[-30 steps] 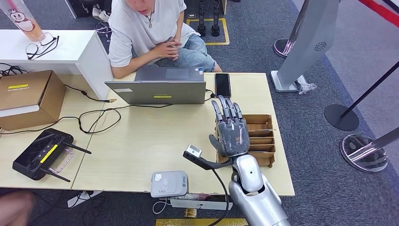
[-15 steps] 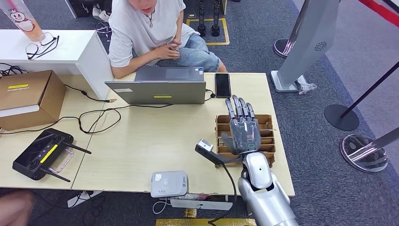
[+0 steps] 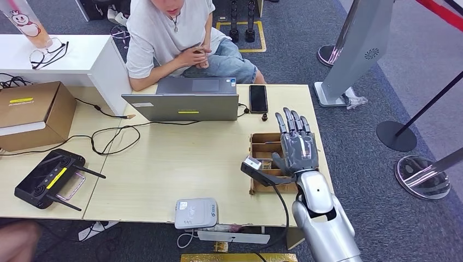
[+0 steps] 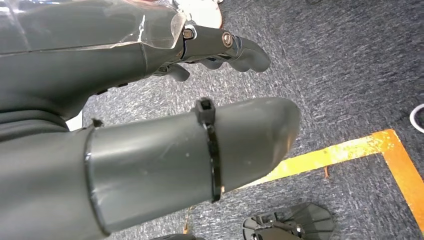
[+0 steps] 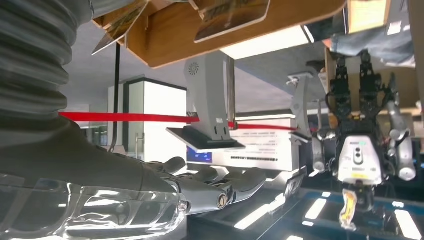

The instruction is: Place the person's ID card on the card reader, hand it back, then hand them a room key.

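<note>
The pale wood tabletop (image 3: 180, 158) carries it all, the wooden card tray (image 3: 268, 146) our landmark. The right hand (image 3: 296, 146) hovers flat above the tray, fingers spread, holding nothing. The grey card reader (image 3: 196, 213) sits nearer the robot, well apart. The left hand (image 4: 150, 100) hangs above carpet, loosely spread and empty.

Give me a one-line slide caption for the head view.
The robot's right hand hovers open above a wooden card tray on a desk, with a seated person behind a laptop.
</note>
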### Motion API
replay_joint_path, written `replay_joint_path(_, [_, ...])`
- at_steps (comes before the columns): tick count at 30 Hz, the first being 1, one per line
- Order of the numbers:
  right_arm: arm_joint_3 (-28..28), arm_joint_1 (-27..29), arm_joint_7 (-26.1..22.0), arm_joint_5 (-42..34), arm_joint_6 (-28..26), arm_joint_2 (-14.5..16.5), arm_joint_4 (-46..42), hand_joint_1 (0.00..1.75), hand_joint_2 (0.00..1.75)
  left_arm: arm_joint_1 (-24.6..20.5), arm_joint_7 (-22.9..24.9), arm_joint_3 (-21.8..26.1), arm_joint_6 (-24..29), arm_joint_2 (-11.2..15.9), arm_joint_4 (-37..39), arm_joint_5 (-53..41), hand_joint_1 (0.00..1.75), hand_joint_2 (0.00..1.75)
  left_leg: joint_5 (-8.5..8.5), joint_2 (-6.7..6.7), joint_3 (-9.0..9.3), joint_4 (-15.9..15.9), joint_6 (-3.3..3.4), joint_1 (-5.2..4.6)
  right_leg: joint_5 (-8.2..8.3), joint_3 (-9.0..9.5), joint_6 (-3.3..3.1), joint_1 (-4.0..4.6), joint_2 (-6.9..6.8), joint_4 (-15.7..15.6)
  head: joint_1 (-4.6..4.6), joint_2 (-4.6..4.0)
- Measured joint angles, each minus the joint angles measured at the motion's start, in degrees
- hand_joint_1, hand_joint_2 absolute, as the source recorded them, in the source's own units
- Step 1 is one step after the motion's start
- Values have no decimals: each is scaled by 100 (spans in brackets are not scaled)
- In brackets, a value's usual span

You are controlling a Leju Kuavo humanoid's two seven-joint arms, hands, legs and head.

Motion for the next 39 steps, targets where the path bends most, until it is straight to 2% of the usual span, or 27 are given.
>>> replay_joint_path(8, [18, 5, -82, -260, 544, -117, -205, 0, 175, 1, -21, 0, -4, 4, 0, 9, 0, 0, 0, 0, -1, 0, 0, 0, 0, 0, 0, 0, 0, 0, 1, 0])
replay_joint_path(23, [174, -103, -7, -475, 1172, -297, -425, 0, 175, 0, -44, 0, -4, 2, 0, 15, 0, 0, 0, 0, -1, 0, 0, 0, 0, 1, 0, 0, 0, 0, -1, 0])
replay_joint_path(39, [368, -246, 126, -474, 1306, -349, -287, 1, 175, -2, -24, -1, -19, 4, 0, 15, 0, 0, 0, -1, -1, 0, 0, 0, 0, 1, 0, 0, -1, 0, 0, 0])
